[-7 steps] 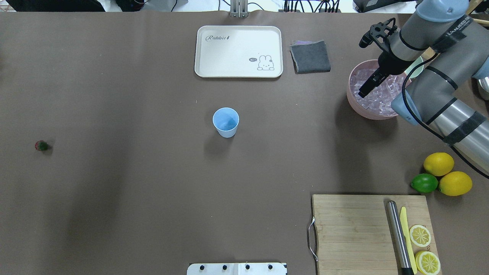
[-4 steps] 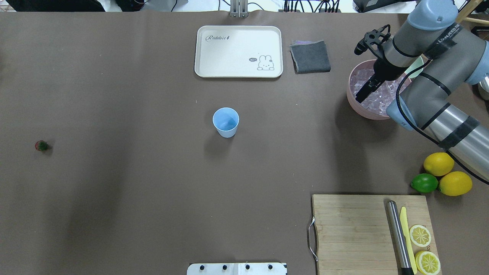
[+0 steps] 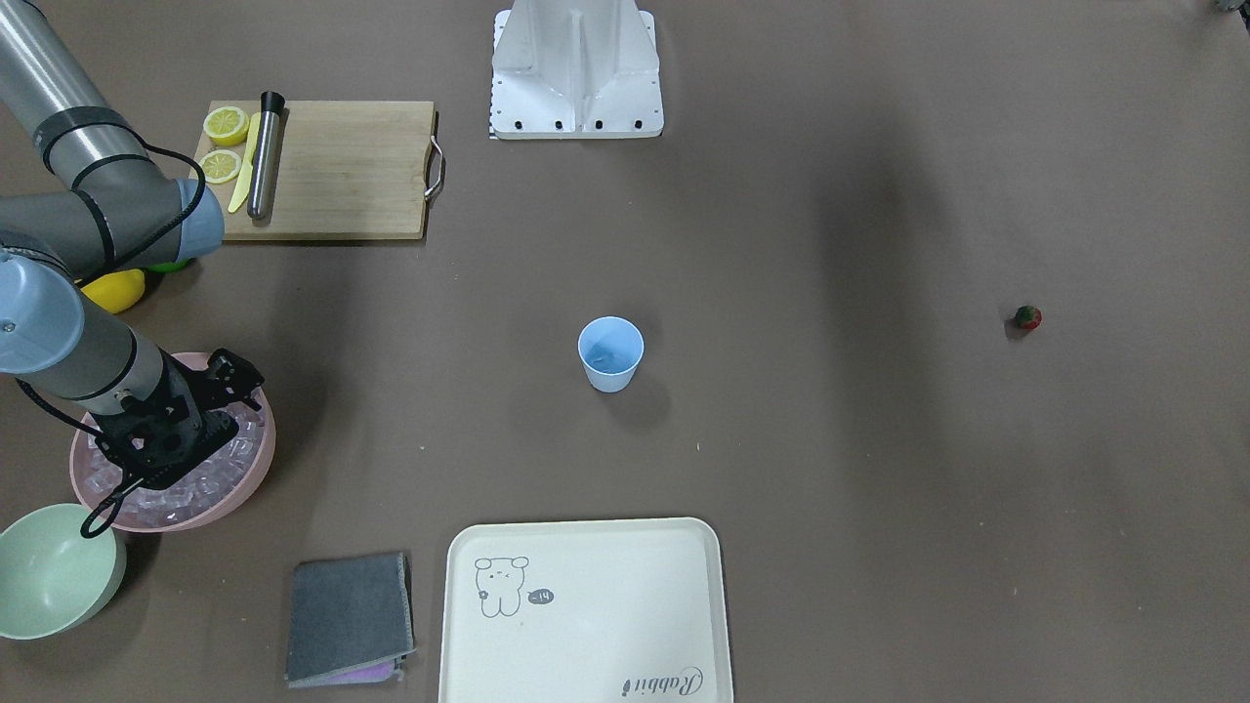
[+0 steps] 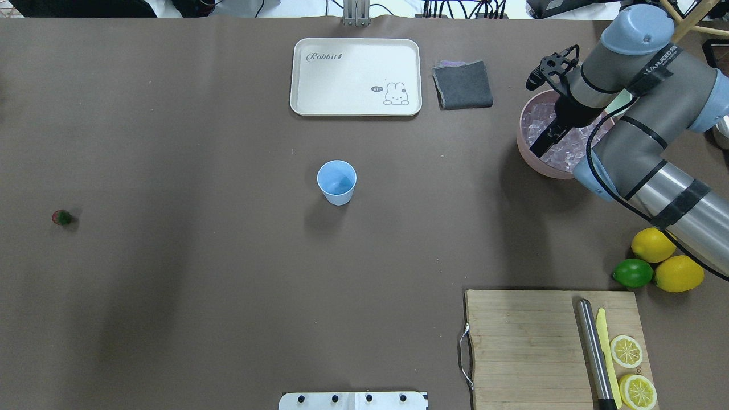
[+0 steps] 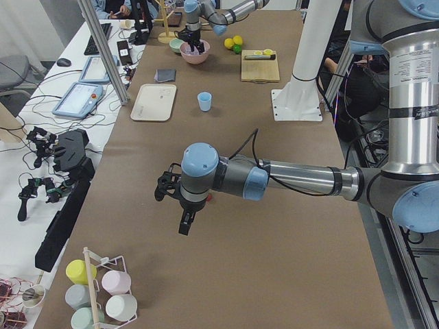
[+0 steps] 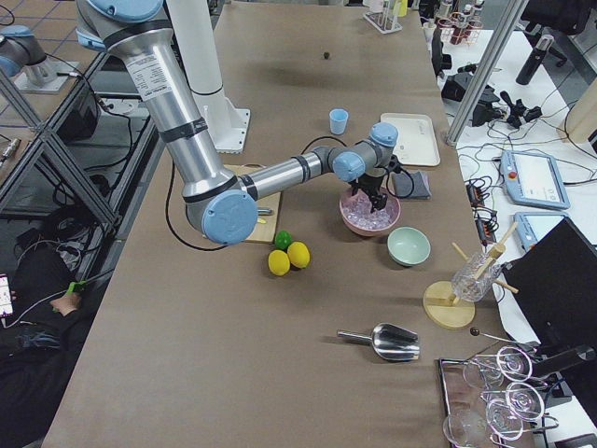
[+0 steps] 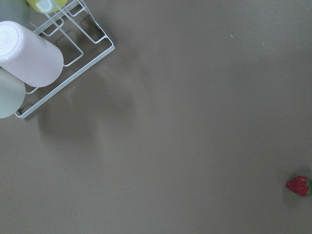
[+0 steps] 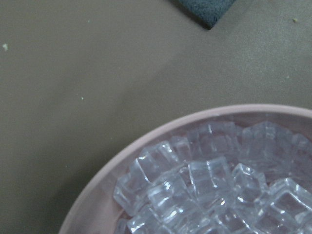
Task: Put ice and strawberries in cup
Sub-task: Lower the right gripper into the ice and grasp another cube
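A: What step is this?
B: Ice first, I think. The right gripper (image 4: 538, 149) hangs over the small clear ice cubes (image 8: 209, 180) in the round pink bowl (image 4: 521, 139). Is it spread apart or squeezed together? I can't tell.
A: Next?
B: Pinch one cube and carry it to the small light-blue plastic cup (image 4: 336, 181), mid-table. The tiny red strawberry (image 4: 61, 217) lies far off.

a long table (image 4: 171, 142) under a matte brown cover fills the overhead frame. a white desk (image 5: 55, 86) flanks it at the left of the left-end view.
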